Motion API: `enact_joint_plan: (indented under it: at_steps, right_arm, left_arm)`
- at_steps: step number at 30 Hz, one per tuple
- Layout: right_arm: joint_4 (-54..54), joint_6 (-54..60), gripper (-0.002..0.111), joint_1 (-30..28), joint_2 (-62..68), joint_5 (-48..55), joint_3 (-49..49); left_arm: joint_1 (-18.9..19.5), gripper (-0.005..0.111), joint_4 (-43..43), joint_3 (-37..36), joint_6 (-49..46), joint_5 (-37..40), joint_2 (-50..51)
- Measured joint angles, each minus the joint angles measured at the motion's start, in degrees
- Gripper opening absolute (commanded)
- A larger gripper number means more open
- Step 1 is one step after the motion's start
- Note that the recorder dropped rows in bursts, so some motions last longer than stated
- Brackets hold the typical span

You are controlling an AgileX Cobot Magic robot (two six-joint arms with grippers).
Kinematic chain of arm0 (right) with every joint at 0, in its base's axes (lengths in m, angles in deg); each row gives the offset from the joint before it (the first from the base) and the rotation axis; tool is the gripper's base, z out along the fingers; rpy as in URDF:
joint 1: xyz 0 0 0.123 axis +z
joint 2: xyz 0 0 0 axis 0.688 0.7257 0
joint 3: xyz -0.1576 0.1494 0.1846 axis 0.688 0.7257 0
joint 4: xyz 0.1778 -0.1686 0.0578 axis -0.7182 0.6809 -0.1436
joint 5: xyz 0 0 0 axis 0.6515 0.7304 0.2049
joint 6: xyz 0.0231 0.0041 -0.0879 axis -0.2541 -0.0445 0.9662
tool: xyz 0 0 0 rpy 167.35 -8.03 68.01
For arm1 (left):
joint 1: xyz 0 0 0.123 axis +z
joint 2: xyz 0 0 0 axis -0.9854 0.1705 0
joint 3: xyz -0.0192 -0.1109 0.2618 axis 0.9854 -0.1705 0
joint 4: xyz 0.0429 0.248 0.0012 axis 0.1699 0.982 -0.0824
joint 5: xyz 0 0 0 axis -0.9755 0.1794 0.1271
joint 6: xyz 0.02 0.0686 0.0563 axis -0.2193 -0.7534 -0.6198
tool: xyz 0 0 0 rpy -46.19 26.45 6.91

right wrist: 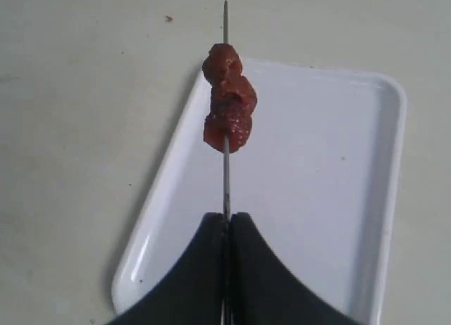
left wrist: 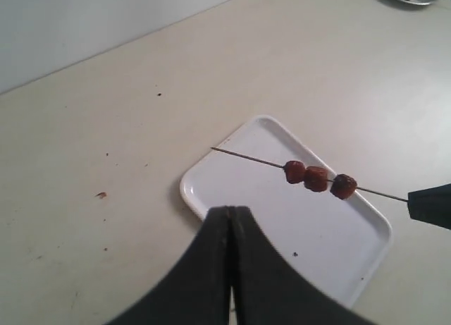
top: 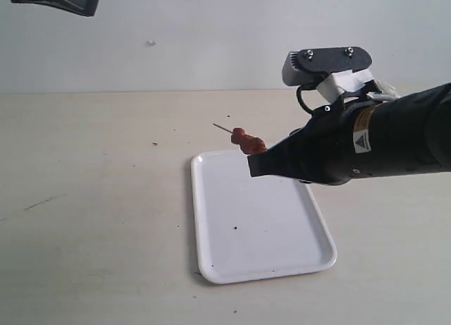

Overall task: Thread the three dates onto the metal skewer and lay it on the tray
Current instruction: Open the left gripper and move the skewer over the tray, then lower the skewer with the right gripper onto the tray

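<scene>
As right gripper pinches skewer, dates hang above tray.

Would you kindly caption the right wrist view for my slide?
Right gripper holds the metal skewer, three dates threaded, over the tray.

Tray: we see it flat on the table, right of the middle in the exterior view.
Skewer: in the air over the tray, its free tip beyond the tray's rim, its other end in the right gripper.
Dates: all three on the skewer, close together in a row, between tip and gripper.
</scene>
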Motion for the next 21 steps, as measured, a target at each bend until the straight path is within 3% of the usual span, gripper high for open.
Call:
enact_joint_plan:
  at_steps: [5, 13, 21]
  right_arm:
    - [17.05, -17.39, 0.000, 2.79, 0.02, 4.01, 0.00]
    - [48.27, -54.67, 0.000, 10.09, 1.73, 9.35, 1.03]
    - [58.51, -71.53, 0.000, 14.63, 7.00, 11.65, 2.78]
  left_arm:
    - [1.50, 0.000, 0.00, -4.51, 0.00, -1.66, -3.65]
    - [1.50, 0.000, -0.27, -7.68, 0.00, -4.60, -6.17]
    - [1.50, 0.000, -0.64, -7.81, 0.00, -6.00, -6.27]
